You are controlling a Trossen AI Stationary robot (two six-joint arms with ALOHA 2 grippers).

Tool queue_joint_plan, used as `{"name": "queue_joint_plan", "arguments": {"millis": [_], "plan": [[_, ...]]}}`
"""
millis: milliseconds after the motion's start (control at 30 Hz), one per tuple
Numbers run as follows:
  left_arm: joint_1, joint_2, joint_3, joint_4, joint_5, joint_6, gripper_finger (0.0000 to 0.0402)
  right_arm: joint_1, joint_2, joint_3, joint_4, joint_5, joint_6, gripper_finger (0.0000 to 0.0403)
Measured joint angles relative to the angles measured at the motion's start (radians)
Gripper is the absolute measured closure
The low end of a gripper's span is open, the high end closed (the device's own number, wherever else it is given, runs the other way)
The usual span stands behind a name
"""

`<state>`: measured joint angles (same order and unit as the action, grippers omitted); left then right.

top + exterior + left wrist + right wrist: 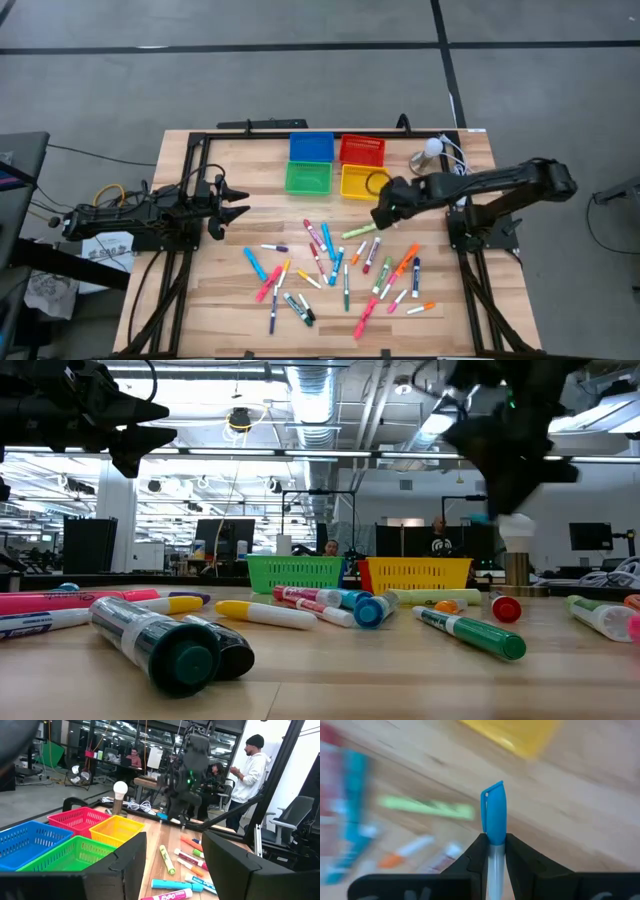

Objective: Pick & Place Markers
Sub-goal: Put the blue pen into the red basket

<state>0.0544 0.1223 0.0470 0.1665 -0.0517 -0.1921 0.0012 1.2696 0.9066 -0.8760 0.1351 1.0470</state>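
right gripper (492, 851): pinched tight on a blue-capped marker (493, 820), up off the table near the yellow bin (362, 182)
left gripper (236, 201): parted, holding nothing, at table's left
other markers (340, 268): scattered mid-table

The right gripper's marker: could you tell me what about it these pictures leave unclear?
- High view: the blue-capped marker is hidden under the right gripper.
- Right wrist view: its barrel runs down between the fingers, so its length is hidden.
- Low view: the marker's blue cap is barely visible.
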Motion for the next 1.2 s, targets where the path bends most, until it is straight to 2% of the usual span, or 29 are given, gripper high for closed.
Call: {"name": "queue_joint_plan", "arguments": {"millis": [300,500,600,700,933,1200], "plan": [[0.000,0.000,0.000,0.006,0.000,0.000,0.0211,-0.159,-0.144,0.001,0.333,-0.041,-0.247,0.0355],[0.000,0.000,0.000,0.008,0.000,0.000,0.0211,-0.273,-0.158,0.002,0.501,-0.144,-0.330,0.0355],[0.000,0.000,0.000,0.012,0.000,0.000,0.0211,-0.316,-0.148,0.002,0.567,-0.159,-0.372,0.0355],[0.000,0.000,0.000,0.014,0.000,0.000,0.0211,-0.358,-0.135,0.002,0.605,-0.147,-0.439,0.0355],[0.000,0.004,0.000,0.017,0.000,0.000,0.0211,-0.448,-0.101,0.005,0.656,0.002,-0.578,0.0355],[0.000,0.017,0.000,0.024,0.000,0.000,0.0211,-0.527,0.032,0.065,0.677,0.002,-0.738,0.0355]]}}
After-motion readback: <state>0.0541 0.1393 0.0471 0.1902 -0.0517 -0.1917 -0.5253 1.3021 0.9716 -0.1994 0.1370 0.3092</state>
